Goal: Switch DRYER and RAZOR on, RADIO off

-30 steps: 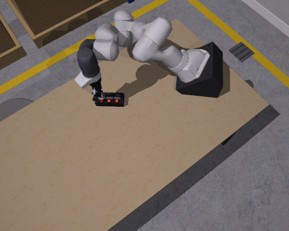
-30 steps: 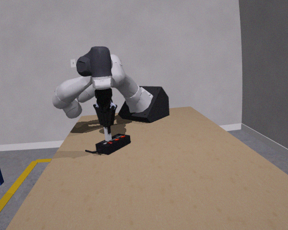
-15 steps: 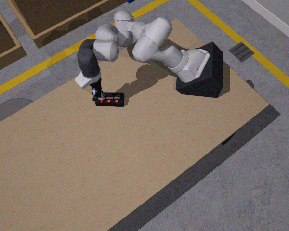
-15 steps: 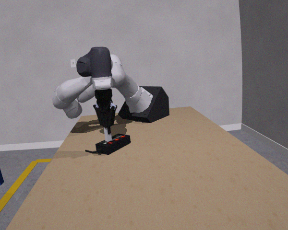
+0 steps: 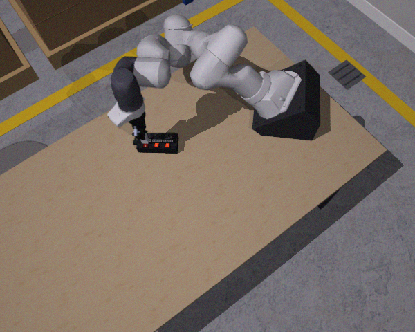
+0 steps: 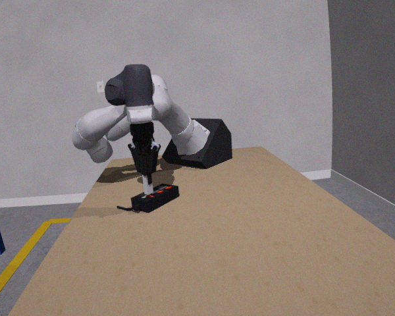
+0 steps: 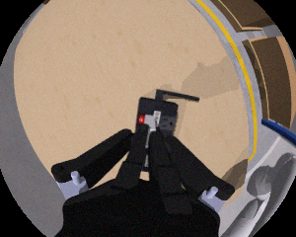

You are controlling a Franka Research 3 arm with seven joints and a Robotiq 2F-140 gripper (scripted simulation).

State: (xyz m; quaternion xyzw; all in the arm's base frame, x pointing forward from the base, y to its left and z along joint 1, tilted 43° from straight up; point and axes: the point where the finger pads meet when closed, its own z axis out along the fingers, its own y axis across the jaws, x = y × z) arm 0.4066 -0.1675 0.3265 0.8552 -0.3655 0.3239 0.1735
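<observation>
A black power strip (image 5: 164,143) (image 6: 160,199) (image 7: 168,115) lies flat on the wooden table (image 5: 164,228) (image 6: 224,237), the right way up. It has three red switches in a row; the middle one (image 5: 156,144) and the right one (image 5: 167,144) glow bright, the left one (image 5: 145,145) looks darker. The labels are too small to read. My gripper (image 5: 140,138) (image 6: 148,191) (image 7: 148,121) is shut and empty. Its fingertips point straight down and touch the strip at its cord end, by the left switch.
The arm's black base block (image 5: 293,107) (image 6: 208,146) stands at the table's far edge. The strip's short cord (image 6: 122,207) (image 7: 182,97) sticks out toward the table's near left edge. Yellow floor lines (image 5: 39,103) run beyond the table.
</observation>
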